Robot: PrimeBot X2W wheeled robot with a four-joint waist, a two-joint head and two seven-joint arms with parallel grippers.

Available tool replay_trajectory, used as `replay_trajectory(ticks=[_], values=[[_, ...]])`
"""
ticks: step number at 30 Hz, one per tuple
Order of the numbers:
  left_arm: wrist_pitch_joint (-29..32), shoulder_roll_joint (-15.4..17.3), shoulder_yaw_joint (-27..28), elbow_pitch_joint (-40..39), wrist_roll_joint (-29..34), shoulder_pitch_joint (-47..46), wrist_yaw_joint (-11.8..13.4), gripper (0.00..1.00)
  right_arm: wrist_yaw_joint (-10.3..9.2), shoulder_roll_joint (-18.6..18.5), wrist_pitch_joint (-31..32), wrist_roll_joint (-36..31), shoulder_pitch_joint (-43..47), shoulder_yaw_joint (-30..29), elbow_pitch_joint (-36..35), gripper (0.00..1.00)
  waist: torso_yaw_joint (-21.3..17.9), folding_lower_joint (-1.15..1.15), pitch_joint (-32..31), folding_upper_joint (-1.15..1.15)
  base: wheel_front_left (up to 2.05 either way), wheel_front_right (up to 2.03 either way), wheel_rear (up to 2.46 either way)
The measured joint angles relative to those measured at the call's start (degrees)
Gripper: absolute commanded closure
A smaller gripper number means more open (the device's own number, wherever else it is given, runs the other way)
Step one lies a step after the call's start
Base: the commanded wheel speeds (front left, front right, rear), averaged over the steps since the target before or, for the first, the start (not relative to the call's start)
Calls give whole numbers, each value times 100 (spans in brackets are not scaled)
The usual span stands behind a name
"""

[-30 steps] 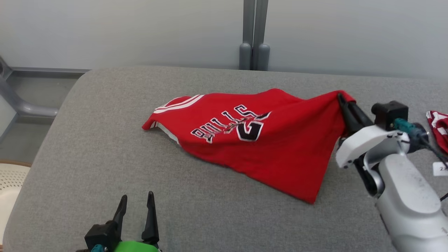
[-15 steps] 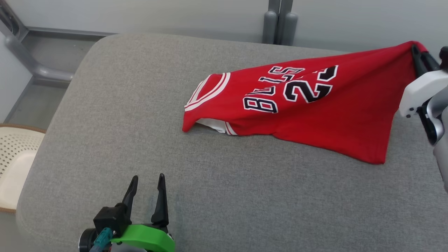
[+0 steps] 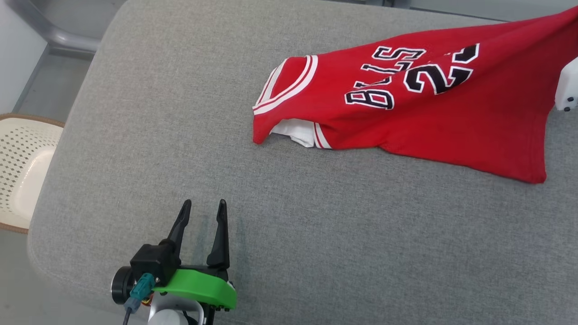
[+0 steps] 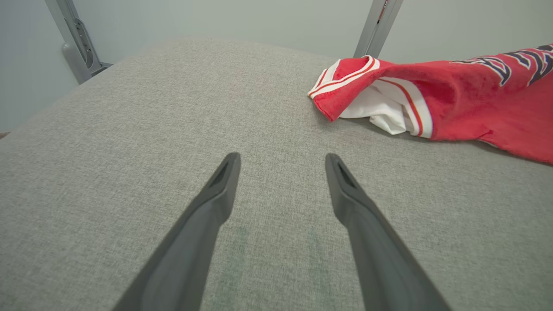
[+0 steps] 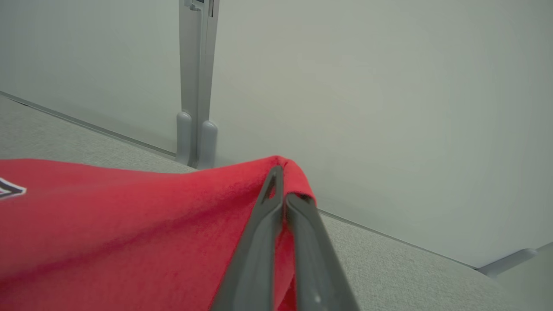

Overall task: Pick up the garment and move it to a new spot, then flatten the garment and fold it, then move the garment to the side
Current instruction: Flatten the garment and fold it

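The garment (image 3: pixel 424 108) is a red basketball jersey with white trim and black lettering. It is stretched across the grey cushioned surface (image 3: pixel 180 113), its collar end resting near the middle and its far corner lifted at the upper right. My right gripper (image 5: pixel 283 183) is shut on that lifted red corner (image 5: pixel 285 166), above the surface. My left gripper (image 3: pixel 203 207) hovers open and empty near the front left, well short of the collar. From the left wrist, the open fingers (image 4: pixel 224 177) point at bare fabric, with the jersey's collar (image 4: pixel 345 77) ahead to the right.
A cream perforated basket (image 3: pixel 20 167) stands off the surface's left edge. Grey metal posts (image 5: pixel 196 86) rise against the pale wall behind the surface. The front and left of the cushion lie bare.
The head camera has tilted down and turned left, so the scene has shifted up and right. The right gripper keeps its hold, and the jersey is pulled out longer and flatter, its lettering unfolded.
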Motion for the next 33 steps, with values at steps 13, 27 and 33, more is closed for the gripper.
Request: replay_trajectory(ticks=[13,27,33], values=[[0,-1,15,7,92,-57,-3,0,0,241,-126,-342,-143,-633,-111,0,-229,0,-11,0,0,0,0],[0,-2,269,177,178,249,-68,0,0,745,-132,1121,1640,137,-2183,0,-743,0,-822,0,0,0,0],[0,-2,304,203,177,439,-80,0,0,1002,-132,1405,2981,-64,-3322,0,-956,0,-1266,0,0,0,0]])
